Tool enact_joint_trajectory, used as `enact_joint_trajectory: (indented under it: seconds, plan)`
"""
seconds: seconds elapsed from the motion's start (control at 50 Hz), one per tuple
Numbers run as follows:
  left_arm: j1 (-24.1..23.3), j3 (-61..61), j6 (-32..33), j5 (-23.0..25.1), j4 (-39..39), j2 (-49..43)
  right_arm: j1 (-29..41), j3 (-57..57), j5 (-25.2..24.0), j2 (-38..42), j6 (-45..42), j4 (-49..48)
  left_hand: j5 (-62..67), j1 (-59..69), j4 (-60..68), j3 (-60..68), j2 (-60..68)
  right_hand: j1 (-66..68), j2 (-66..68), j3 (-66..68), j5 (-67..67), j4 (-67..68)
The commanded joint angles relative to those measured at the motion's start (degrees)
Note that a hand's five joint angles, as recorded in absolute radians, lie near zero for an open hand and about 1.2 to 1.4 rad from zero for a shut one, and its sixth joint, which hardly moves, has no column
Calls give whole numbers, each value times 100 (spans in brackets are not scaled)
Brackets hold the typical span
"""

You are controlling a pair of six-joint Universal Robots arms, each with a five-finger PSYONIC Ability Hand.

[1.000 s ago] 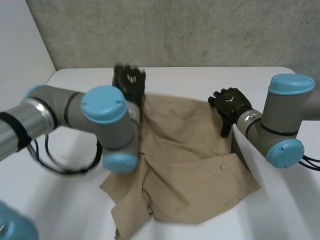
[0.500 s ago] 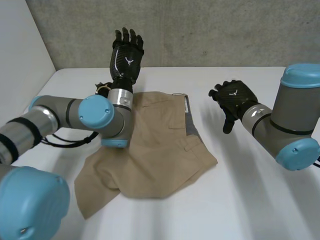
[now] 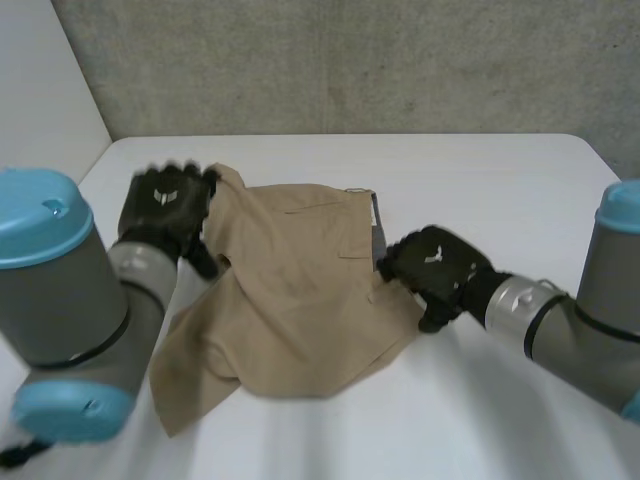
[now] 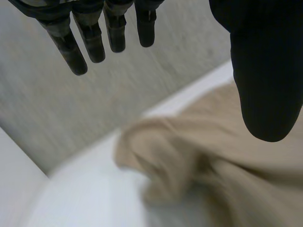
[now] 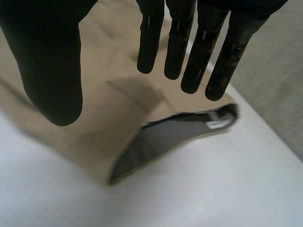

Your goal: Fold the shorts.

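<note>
The tan shorts (image 3: 300, 290) lie half folded in the middle of the white table (image 3: 500, 180), with one leg trailing toward the near left. My left hand (image 3: 170, 215) hovers at the shorts' far left corner, which is bunched up. In the left wrist view its fingers (image 4: 71, 42) are straight and apart from the thumb, above the rumpled cloth (image 4: 213, 156), holding nothing. My right hand (image 3: 430, 270) is over the shorts' right edge. In the right wrist view this hand (image 5: 47, 61) is spread open above the waistband, whose grey inside (image 5: 161, 142) shows.
A concrete wall (image 3: 350, 60) runs behind the table's far edge. A white wall (image 3: 40, 90) stands at the left. Bare tabletop lies to the right of the shorts and along the near edge.
My left hand moved from over the table's far side to the shorts' far left corner. My right hand moved left and nearer, onto the shorts' right edge.
</note>
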Motion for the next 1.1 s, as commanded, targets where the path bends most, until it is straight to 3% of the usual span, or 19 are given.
enact_joint_trajectory:
  seconds: [0.02,0.12,0.24,0.36,0.46,0.54,0.66,0.8,1.1]
  plan:
    - [-38,-704,-980,179,-1057,310,26,485,-357,39,-693,-32,846,957,909,865,887,1035,518,521,692,530]
    - [-196,-1099,-1077,487,-1383,529,26,494,-365,197,-826,-181,946,1057,1010,966,988,1018,501,504,675,513]
    - [-231,-1381,-1086,487,-1418,749,26,459,-313,435,-791,-778,947,1058,1011,967,989,1051,534,538,709,547]
    - [-398,-1618,-1086,452,-1427,776,70,336,56,856,-764,-1253,1365,1476,1429,1385,1407,1538,1021,1025,1196,1033]
    - [-574,-1855,-1103,426,-1401,767,88,143,329,1050,-764,-1297,2158,2269,2222,2178,2200,2731,2214,2218,2389,2227]
    - [-644,-2066,-1103,373,-1375,750,88,-51,417,1182,-729,-1306,2125,2236,2189,2145,2167,5046,4529,4533,4704,4542]
    - [-645,-2199,-1103,127,-1190,688,114,-350,803,1165,-45,-1280,1521,1632,1584,1540,1562,5049,4532,4536,4707,4544]
    - [-548,-2278,-1024,-479,-619,521,123,-464,1181,1147,852,-1210,997,1108,1061,1017,1039,5049,4532,4536,4707,4544]
    - [-390,-2313,-1015,-594,-56,-33,290,-552,1436,1173,941,-937,1400,1511,1464,1420,1442,5049,4532,4536,4707,4544]
